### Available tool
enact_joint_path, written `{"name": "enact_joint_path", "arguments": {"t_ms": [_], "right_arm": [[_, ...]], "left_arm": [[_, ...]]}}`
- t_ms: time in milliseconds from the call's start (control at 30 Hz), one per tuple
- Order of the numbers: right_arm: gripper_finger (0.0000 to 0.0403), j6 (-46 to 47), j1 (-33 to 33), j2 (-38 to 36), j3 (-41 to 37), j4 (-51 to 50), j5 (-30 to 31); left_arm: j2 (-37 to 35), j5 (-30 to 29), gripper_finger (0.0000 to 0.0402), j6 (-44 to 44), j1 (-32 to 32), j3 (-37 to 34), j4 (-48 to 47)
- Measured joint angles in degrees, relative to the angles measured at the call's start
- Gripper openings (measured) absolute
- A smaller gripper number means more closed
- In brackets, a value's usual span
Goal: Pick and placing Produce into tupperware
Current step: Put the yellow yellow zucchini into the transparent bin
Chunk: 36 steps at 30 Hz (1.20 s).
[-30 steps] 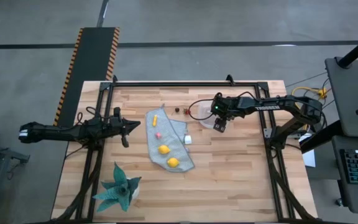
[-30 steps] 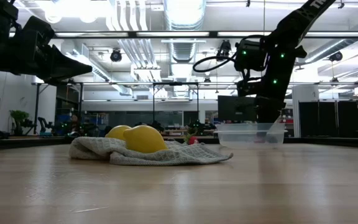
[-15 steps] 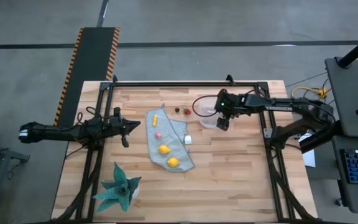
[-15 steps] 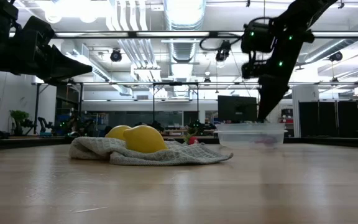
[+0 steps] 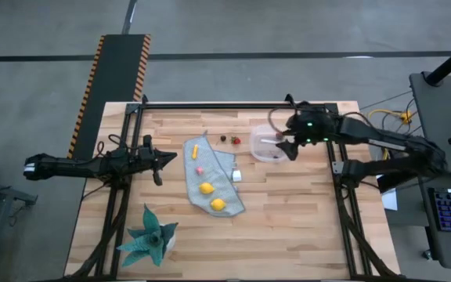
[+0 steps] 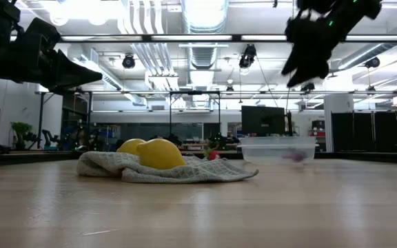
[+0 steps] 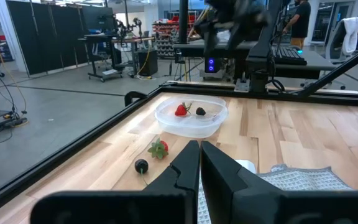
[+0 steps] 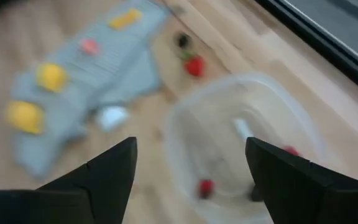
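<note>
Clear plastic tupperware (image 5: 266, 145) sits under the right pincer (image 5: 291, 146), spread wide and empty. Left pincer (image 7: 199, 163), closed, idles. Reaching for the strawberry (image 5: 236, 141) might nudge the light tub across the counter (image 5: 304, 219).

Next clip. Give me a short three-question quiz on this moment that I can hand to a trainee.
1. True or false: the right gripper hangs above the tupperware with its fingers open and empty.
2. How many lemons lie on the grey cloth?
3. Which lies on bare wood beside the tupperware? A) a red piece and a dark piece B) the yellow-orange stick C) the teal plant

Key: 1 true; 2 two; 3 A
</note>
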Motion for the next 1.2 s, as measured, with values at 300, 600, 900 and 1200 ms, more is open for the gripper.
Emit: {"name": "enact_joint_path", "arguments": {"t_ms": [300,600,900,1200], "right_arm": [[0.0294,-0.7,7.6,-10.7,0.0,0.5,-2.0],[0.0291,1.1,14.0,-14.0,-4.5,0.5,-2.2],[0.0257,-1.9,17.3,-10.4,-21.4,45.8,-6.1],[0.0209,-13.3,24.4,-17.9,-27.3,52.0,-1.5]], "left_arm": [[0.0,0.0,0.0000,0.0,0.0,0.0,0.0],[0.0,0.0,0.0000,0.0,0.0,0.0,0.0],[0.0,0.0,0.0000,0.0,0.0,0.0,0.0],[0.0,0.0,0.0000,-0.1,0.0,0.0,0.0]]}}
